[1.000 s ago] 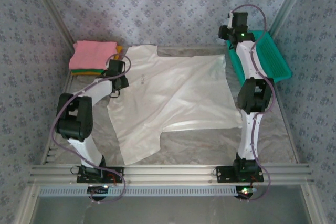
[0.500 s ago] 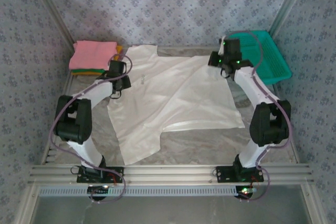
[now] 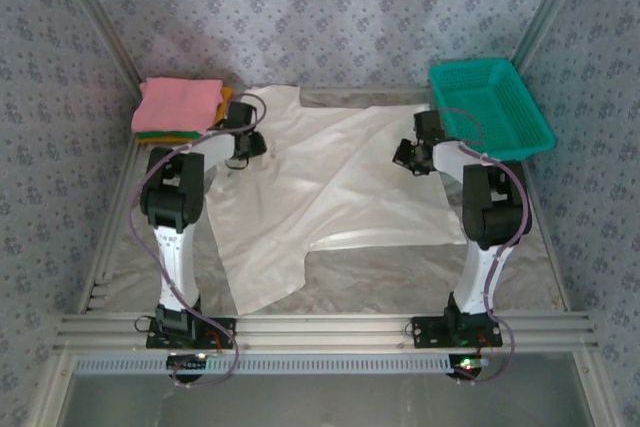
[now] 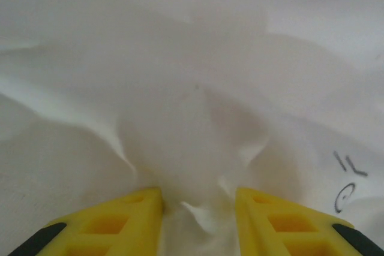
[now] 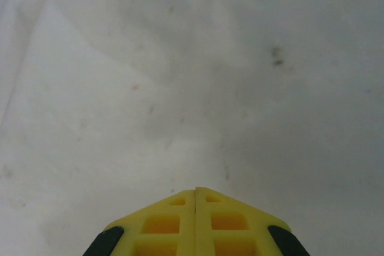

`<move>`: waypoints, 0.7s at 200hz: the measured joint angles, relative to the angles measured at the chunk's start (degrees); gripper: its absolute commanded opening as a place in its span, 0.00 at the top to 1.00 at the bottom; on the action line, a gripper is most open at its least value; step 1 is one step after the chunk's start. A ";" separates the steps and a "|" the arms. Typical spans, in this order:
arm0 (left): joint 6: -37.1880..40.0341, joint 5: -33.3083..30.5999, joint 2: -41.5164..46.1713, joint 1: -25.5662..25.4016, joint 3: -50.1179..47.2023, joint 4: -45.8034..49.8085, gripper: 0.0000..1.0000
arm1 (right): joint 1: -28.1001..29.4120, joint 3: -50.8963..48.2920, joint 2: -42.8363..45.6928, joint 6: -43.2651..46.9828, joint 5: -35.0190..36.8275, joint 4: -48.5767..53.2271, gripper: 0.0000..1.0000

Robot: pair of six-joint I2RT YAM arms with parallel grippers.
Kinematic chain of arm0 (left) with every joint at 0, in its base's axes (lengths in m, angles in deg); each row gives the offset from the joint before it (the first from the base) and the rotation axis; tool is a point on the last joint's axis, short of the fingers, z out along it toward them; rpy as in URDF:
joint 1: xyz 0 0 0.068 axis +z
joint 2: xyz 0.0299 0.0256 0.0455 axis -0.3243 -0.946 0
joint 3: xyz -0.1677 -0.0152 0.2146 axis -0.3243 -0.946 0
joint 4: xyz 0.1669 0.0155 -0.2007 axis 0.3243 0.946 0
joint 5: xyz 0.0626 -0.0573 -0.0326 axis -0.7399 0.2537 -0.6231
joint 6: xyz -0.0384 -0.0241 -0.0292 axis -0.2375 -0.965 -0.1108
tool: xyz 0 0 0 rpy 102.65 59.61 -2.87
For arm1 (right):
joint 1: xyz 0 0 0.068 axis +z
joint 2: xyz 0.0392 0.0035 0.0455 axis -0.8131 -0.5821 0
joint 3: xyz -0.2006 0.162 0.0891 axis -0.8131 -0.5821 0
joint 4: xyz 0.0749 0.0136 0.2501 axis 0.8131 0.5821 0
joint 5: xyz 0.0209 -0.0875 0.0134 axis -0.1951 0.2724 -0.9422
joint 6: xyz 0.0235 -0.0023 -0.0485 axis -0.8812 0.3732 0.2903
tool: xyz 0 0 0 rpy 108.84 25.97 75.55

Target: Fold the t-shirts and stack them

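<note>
A white t-shirt (image 3: pixel 330 187) lies spread and creased over the middle of the table. My left gripper (image 3: pixel 250 142) is at its back left part. In the left wrist view its yellow fingers (image 4: pixel 135 211) stand apart with a bunched ridge of the white t-shirt (image 4: pixel 198 88) loose between them, and puckers run toward the jaws. A small handwritten mark (image 4: pixel 348 178) is beside it. My right gripper (image 3: pixel 403 155) hovers over the shirt's right part, shut (image 5: pixel 196 191) with nothing between its fingers. A folded pink shirt (image 3: pixel 178 102) tops a stack with green and orange edges (image 3: pixel 165 135) at the back left.
A teal mesh basket (image 3: pixel 476 68) stands at the back right, just behind the right arm. Patterned walls close in the back and both sides. An aluminium rail (image 3: pixel 320 327) carrying both arm bases runs along the near edge.
The right arm swung from above the basket down to the shirt's right part, and its jaws closed. The left gripper moved down and inward over the shirt's left side.
</note>
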 measured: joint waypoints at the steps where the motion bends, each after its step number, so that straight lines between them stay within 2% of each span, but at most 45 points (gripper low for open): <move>1: -0.13 0.07 -0.26 0.00 0.42 0.02 0.63 | -0.04 0.00 -0.11 -0.09 -0.07 -0.07 1.00; 72: -2.93 5.70 -11.15 2.89 17.05 2.08 0.65 | -1.77 -0.09 -3.74 -5.95 -3.21 -3.98 1.00; 110: -2.27 7.50 -18.75 4.22 31.12 7.69 0.63 | -2.43 3.26 -6.10 -7.19 -4.24 -4.22 1.00; 140: -1.38 8.33 -16.94 4.48 29.97 9.46 0.58 | -2.58 6.10 -6.16 -7.04 -5.05 -2.21 0.99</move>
